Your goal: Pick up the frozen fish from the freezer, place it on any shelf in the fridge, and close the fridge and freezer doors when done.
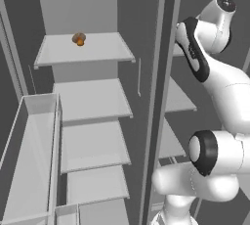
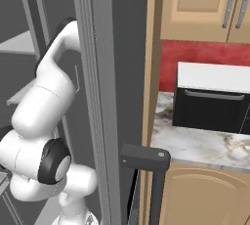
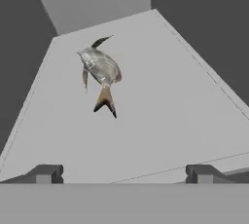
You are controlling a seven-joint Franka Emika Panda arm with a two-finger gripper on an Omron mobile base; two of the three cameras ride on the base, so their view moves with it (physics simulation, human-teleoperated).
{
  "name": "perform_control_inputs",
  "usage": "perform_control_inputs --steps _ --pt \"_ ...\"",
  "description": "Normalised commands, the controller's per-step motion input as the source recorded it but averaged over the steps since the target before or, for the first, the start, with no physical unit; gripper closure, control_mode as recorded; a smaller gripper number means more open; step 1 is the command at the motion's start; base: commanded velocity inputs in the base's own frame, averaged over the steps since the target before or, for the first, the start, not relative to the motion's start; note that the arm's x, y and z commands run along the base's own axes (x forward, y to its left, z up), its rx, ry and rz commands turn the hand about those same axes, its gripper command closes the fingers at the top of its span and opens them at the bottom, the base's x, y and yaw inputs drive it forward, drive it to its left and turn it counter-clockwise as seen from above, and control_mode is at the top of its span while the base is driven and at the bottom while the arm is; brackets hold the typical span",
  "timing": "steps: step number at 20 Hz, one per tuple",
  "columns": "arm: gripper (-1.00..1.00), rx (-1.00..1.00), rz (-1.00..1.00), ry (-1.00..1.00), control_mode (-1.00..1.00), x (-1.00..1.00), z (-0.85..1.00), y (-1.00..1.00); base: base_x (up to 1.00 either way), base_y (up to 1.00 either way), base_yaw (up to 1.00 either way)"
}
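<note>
Two small dark finger tips of the pincer [image 3: 124, 173] stand well apart at the bottom of the hand view, spread wide with nothing between them; ahead of them, well short of contact, lies the frozen fish [image 3: 100, 72], a slim silvery-grey body with a brownish forked tail pointing back toward the pincer; it rests flat on a pale grey freezer shelf [image 3: 160, 106], left of that shelf's middle and toward its rear wall.

In the left base view we find the white arm [image 1: 215, 97] reaching into the narrower freezer half [image 1: 178, 97] of the tall grey unit; to the left, the wider fridge half [image 1: 78, 4] stands open, with broad pale grey shelves [image 1: 93, 99] stacked one above another; a small round orange-brown lump [image 1: 79, 38] sits on the topmost shelf; a clear door bin [image 1: 29, 160] shows at lower left.

In the right base view the open grey freezer door [image 2: 100, 97] is seen edge-on, its dark bar handle [image 2: 146, 163] jutting out low; beyond it are a marbled counter [image 2: 195, 143], a black oven [image 2: 212, 106] and tan wooden cabinets [image 2: 195, 4].

We judge the task early: both doors are open and the approach is made; the grasp, the transfer to a fridge shelf and both closures remain.

We can read no brand, label or writing anywhere.
</note>
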Motion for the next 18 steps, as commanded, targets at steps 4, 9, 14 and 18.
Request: perform_control_inputs --steps 4,9,14,18 --pt "-1.0 0.06 -0.01 0.0 -1.0 0.61 -0.09 0.0 0.0 0.0 0.0" --pt "-1.0 0.0 0.0 0.0 -1.0 0.67 -0.08 0.02 0.0 0.0 0.0" --pt "-1.0 0.0 0.0 0.0 -1.0 0.62 -0.06 0.0 0.0 0.0 0.0" --pt "-1.0 0.0 0.0 0.0 -1.0 0.6 -0.12 0.0 0.0 0.0 0.0"
